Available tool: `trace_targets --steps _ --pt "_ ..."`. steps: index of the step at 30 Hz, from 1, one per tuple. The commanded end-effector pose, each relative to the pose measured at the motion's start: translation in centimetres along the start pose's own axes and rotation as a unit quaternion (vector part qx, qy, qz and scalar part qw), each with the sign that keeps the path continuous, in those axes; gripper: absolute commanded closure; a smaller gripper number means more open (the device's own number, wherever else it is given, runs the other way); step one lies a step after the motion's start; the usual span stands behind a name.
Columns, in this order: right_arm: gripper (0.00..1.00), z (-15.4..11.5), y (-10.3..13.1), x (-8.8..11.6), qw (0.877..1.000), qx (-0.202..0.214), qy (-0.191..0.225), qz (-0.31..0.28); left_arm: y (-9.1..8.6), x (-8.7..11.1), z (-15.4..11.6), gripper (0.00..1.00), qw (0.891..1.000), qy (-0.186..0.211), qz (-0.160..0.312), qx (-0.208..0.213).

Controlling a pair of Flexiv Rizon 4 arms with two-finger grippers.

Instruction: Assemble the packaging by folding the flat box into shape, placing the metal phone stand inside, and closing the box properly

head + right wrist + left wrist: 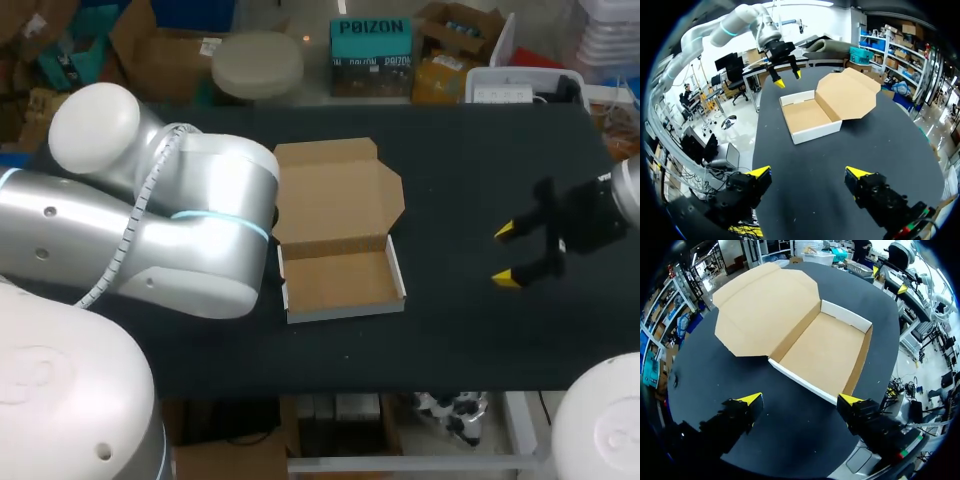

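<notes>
I count one cardboard box [340,235] on the worktop [480,330], near its middle. Two arms: left arm [150,230], right arm [600,210]. Two grippers: left gripper [801,400], right gripper [507,255]. Two yellow tips each, four total.

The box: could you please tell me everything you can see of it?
The box is brown cardboard, white outside, folded into shape and open. Its shallow tray has four upright walls and is empty. The lid lies flat behind it, joined along one long wall, with angled corners. The box rests on the black table. Nothing holds it: the left gripper hangs open near one side, the right gripper is open and well apart.
</notes>
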State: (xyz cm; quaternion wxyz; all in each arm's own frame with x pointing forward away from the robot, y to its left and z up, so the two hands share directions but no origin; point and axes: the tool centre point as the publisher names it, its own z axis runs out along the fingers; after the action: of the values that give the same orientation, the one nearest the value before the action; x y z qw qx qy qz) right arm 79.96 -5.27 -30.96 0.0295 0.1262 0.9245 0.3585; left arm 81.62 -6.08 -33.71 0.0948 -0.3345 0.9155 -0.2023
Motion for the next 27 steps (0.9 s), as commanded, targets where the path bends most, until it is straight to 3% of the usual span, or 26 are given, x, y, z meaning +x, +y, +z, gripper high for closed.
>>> trace_targets --steps 1,11,20,24,27 --pt "0.00 -0.6 -0.2 0.3 1.000 -0.002 0.001 0.003 0.6 -0.6 -2.0 0.00 0.999 0.034 0.004 0.010" --pt "0.00 -1.0 -0.4 0.6 1.000 -0.004 -0.001 0.008 2.1 -0.7 -4.0 0.00 0.998 0.047 0.042 0.015" --pt "0.00 -1.7 -0.5 0.7 1.000 -0.006 0.008 0.017 2.1 -0.9 -5.8 0.00 0.998 0.049 0.014 0.048" --pt "0.00 -1.6 -0.7 -0.3 0.997 0.015 0.030 0.074 2.1 -0.9 -5.8 0.00 0.998 0.049 0.014 0.048" --pt "0.00 -1.6 -0.7 -0.3 0.997 0.015 0.030 0.074 2.1 -0.9 -5.8 0.00 0.998 0.049 0.014 0.048"
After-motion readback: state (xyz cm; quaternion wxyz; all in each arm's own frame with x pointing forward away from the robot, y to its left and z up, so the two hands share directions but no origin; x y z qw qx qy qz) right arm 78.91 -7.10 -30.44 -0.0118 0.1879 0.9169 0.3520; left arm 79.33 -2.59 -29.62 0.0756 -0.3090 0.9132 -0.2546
